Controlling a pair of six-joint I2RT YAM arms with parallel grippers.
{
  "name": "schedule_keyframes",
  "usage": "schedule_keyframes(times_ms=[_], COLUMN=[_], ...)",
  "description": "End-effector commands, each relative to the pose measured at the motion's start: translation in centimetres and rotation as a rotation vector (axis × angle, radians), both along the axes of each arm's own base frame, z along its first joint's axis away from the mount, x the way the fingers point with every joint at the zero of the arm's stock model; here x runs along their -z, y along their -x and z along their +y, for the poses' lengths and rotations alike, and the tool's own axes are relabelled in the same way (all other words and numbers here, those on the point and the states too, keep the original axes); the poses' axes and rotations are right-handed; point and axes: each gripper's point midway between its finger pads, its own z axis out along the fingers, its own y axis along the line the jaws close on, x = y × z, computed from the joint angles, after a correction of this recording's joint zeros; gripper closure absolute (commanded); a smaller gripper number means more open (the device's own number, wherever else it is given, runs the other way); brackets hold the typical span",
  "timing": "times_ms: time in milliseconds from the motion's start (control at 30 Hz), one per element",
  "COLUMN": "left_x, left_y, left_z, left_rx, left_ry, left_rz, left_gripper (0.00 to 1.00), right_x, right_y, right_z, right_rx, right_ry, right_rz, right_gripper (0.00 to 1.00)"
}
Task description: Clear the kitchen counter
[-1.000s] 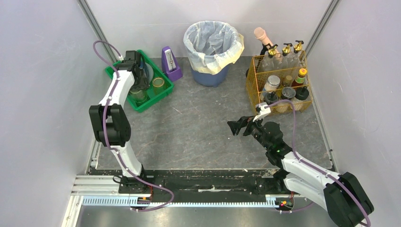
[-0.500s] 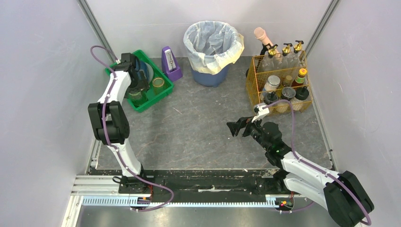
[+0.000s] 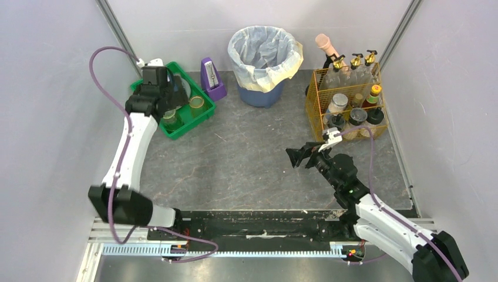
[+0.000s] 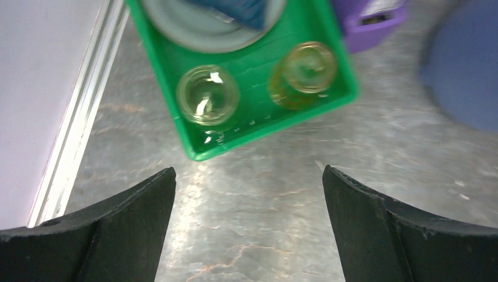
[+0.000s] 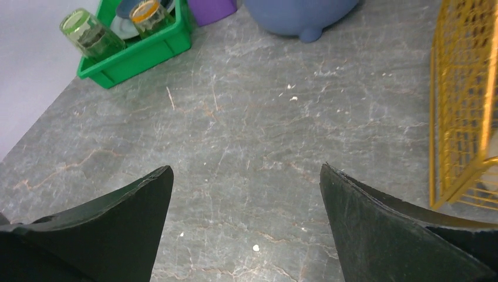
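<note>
The kitchen counter is a dark-grey marbled surface; it also shows in the left wrist view and the right wrist view. My left gripper is open and empty, raised above the near end of the green tray; in its own view it frames bare counter just below the tray. In the tray stand a green glass and an amber glass. My right gripper is open and empty above the counter's middle right, shown in its own view.
A purple metronome and a blue bin with a pale liner stand at the back. A yellow wire basket of bottles stands back right, close behind my right gripper. Grey walls close both sides; a black rail runs along the front.
My left arm has lifted, its gripper now raised above the tray's near end. The right gripper has risen slightly.
</note>
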Motion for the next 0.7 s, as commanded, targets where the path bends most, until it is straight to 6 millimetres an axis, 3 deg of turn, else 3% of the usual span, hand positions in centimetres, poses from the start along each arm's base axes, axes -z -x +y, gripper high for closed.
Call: schedule_keyframes(times_ms=[0, 133, 233, 400, 667], left_x=[-7.2, -11.3, -13.0, -12.6, -11.4], left_y=[3.4, 8.4, 12.6, 17.7, 21.2], left_z=[-3.9, -5.2, -5.0, -4.0, -1.0], left_rx=[0.144, 0.221, 0.237, 0.216, 0.077], left_ry=[0.005, 0.081, 0.114, 0.147, 0.125], left_rz=[-0.263, -0.493, -0.658, -0.853, -1.022], left_gripper=[0.0, 0.0, 0.0, 0.0, 0.0], right_x=[-4.5, -7.1, -8.7, -11.2, -14.3], right_y=[-0.9, -0.9, -0.4, 1.2, 5.0], right_z=[-1.6, -4.1, -6.3, -10.6, -17.7], right_rx=[0.092, 0.205, 0.298, 0.461, 0.704], right_ry=[0.018, 0.043, 0.063, 0.093, 0.148], right_rz=[-0.079, -0.096, -0.09, -0.12, -0.261], right_gripper=[0.02, 0.02, 0.02, 0.02, 0.02])
